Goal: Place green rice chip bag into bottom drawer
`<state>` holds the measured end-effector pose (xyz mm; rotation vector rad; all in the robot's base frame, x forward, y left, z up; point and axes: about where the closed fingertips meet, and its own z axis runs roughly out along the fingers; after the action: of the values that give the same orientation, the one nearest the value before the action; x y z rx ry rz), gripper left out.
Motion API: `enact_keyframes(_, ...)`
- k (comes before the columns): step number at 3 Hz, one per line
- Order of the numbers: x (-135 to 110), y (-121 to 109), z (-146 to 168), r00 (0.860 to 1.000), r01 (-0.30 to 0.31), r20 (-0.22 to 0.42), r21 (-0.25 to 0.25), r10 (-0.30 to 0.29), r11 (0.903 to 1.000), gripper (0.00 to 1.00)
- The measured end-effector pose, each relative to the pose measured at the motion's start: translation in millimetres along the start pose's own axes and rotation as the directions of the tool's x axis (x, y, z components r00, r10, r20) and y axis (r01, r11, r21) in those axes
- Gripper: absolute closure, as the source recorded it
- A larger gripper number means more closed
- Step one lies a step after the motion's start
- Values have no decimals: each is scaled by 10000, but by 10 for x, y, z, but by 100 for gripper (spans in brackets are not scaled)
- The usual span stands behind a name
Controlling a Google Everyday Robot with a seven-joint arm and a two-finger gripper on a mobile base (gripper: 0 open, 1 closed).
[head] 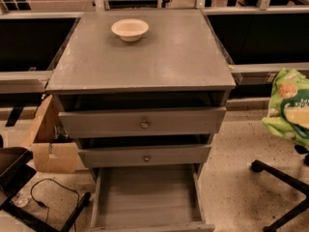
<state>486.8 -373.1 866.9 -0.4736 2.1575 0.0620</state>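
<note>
**Green bag up at the right edge, bottom drawer pulled open**

The green rice chip bag is off the floor at the far right edge of the camera view, partly cut off, its chip pictures facing the camera. A dark piece just under it seems to be part of a black chair. The hand has hold of the bag, but I cannot tell how far open the hand is. The bag is well to the right of the cabinet and higher than the bottom drawer.

That drawer is pulled out toward the camera, and its grey plank floor shows from front to back. A black chair base stands on the speckled floor to its right, and a cardboard box sits to its left.

Above it, the middle drawer and the top drawer, each with one knob, are slightly out, and their insides are dark. On the grey worktop, a cream bowl stands upright near the back. What it holds is hidden.
</note>
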Motion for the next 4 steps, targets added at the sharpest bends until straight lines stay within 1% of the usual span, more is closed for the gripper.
enact_keyframes(1, 412, 631, -30, 9919, 1101, -546, -855, -1150, 9902, 100)
enact_keyframes(2, 1190, 1449, 280, 9744, 1597, -1181, -2353, -1913, 9587, 100)
enact_keyframes(3, 1580, 1823, 633, 9701, 1451, -1406, -3163, -1976, 9375, 100)
enact_keyframes(4, 1804, 1963, 1037, 9715, 1041, -1639, -3537, -1711, 9296, 100)
